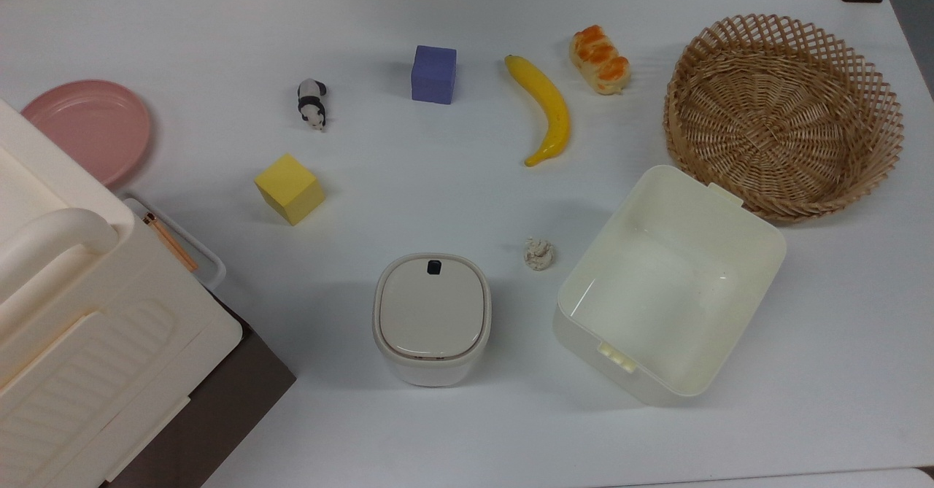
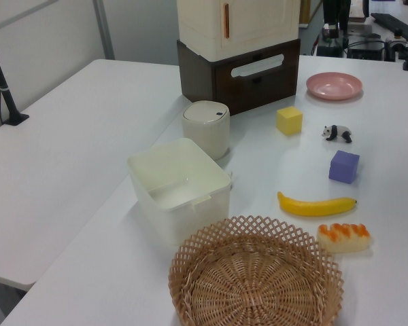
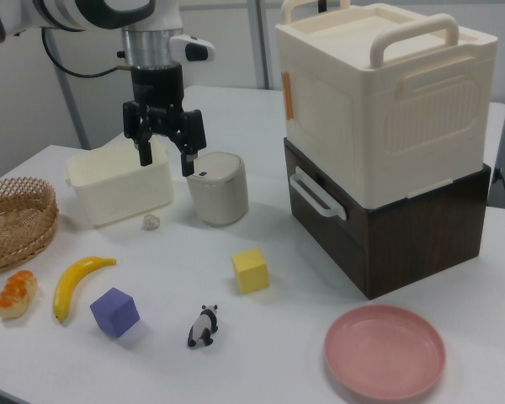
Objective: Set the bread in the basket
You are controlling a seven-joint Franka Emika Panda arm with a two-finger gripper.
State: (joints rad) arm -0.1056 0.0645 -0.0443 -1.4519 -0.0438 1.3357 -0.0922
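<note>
The bread [image 1: 600, 58] is a small loaf with an orange-brown top and pale sides, lying on the white table between the banana and the basket; it also lies at the left view's lower right [image 2: 345, 237] and the right view's lower left [image 3: 15, 294]. The round tan wicker basket [image 1: 784, 117] [image 2: 255, 275] [image 3: 13, 220] stands empty beside it. My gripper [image 3: 165, 156] hangs open high above the table in the right view, over the space between the cream tub and the lidded bin, far from the bread, nothing between its fingers.
A yellow banana [image 1: 546, 108], purple cube [image 1: 433, 74], yellow cube [image 1: 289, 188], toy panda [image 1: 311, 103], small off-white ball [image 1: 538, 254], cream tub [image 1: 671, 284], lidded bin [image 1: 432, 318] and pink plate [image 1: 89, 129] share the table. A cream box on a brown cabinet [image 3: 387, 143] stands at one end.
</note>
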